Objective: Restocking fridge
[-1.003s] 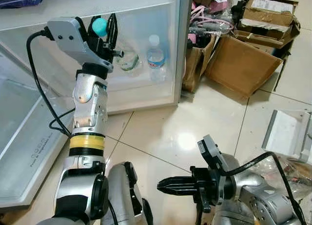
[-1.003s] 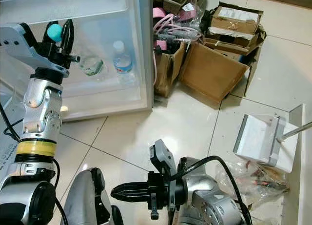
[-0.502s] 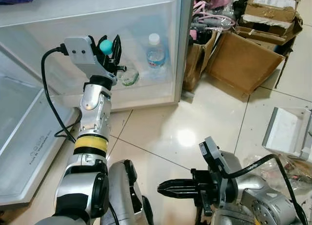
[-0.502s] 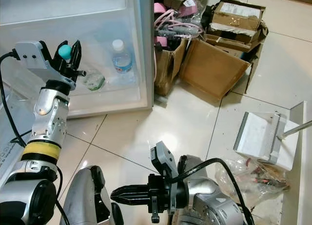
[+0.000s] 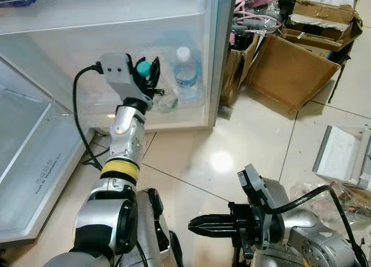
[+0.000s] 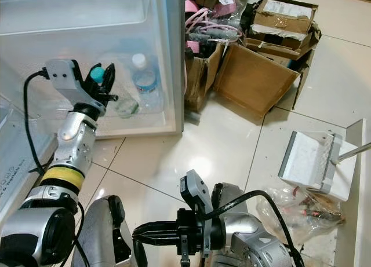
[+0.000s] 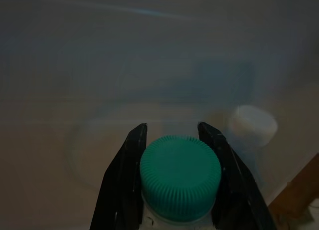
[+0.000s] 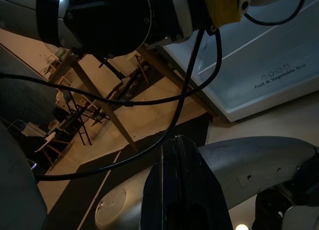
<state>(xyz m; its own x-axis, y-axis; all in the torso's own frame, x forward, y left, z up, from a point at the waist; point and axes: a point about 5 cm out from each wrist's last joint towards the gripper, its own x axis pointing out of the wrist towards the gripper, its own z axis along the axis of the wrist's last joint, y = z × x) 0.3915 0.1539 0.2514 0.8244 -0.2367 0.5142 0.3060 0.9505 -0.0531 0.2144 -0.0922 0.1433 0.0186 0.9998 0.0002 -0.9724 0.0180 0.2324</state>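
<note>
Bottle with teal cap [image 5: 144, 66]: we are holding it in the left claw [image 5: 148, 76], reaching it into the bottom compartment of the open fridge [image 5: 69, 24]; its clear body is hanging below the fingers, close over the compartment floor, and we cannot tell whether it is touching.
Left claw: we are seeing its two black fingers [image 7: 124, 165] pressing against either side of the teal cap in the left wrist view, closed on the bottle neck; the silver left arm [image 5: 124, 145] is stretching forward from the lower left.
Standing bottle [image 5: 185, 76]: a clear water bottle with a white cap and blue label is standing upright inside the same compartment, just beside the held bottle, toward the fridge's right wall.
Right claw [image 5: 200, 225]: we are keeping it low in front of the body, pointing left over the tiled floor [image 5: 197, 157]; its fingers are lying together, gripping nothing.
Fridge door [image 5: 29, 157]: it is standing open at the left, its pale inner shelf facing us.
Cardboard boxes [image 5: 290, 70]: they are lying open on the floor to the right of the fridge, with pink items [image 5: 249, 18] in the ones nearest it.
White dustpan [image 5: 342, 157]: it is resting at the far right on the floor.
</note>
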